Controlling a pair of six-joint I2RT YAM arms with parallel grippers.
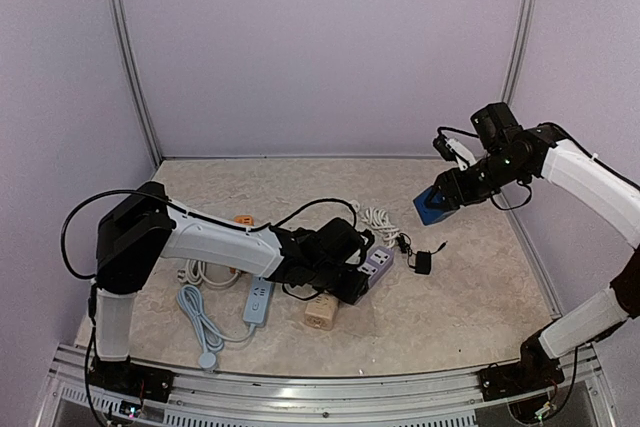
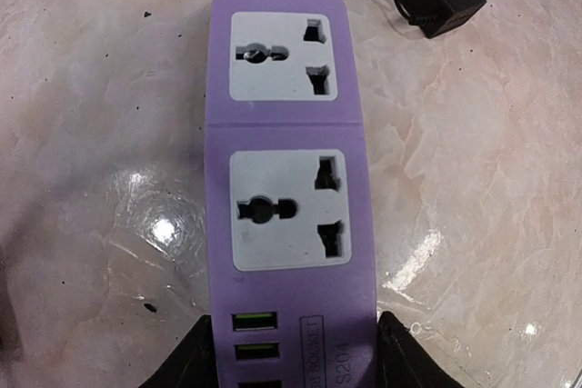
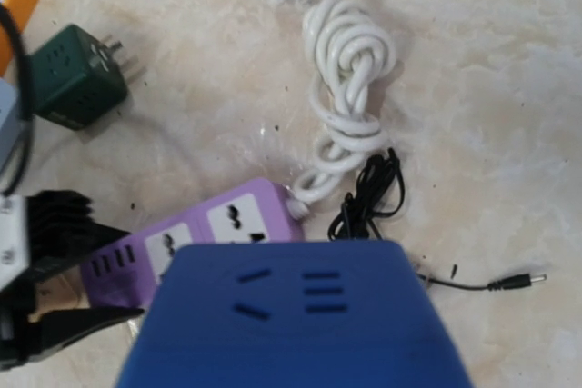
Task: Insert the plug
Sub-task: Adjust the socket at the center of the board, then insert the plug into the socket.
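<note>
A purple power strip (image 1: 378, 265) with two white sockets lies on the marble table. In the left wrist view, my left gripper (image 2: 291, 365) is half open around the purple power strip (image 2: 289, 179) at its USB end, with one black finger (image 2: 182, 365) on each long side. My right gripper (image 1: 447, 194) is shut on a blue cube plug adapter (image 1: 434, 206) and holds it in the air, right of and above the strip. In the right wrist view the blue cube (image 3: 300, 315) fills the bottom and hides my fingers. The purple strip (image 3: 205, 229) lies below and beyond it.
A knotted white cable (image 3: 347, 88) runs from the strip's far end. A black adapter (image 1: 422, 263) with a thin cord lies just right of the strip. A green cube adapter (image 3: 77, 88), an orange strip (image 1: 243, 219), a blue-grey strip (image 1: 258, 302) and a beige cube (image 1: 320, 314) lie around the left arm.
</note>
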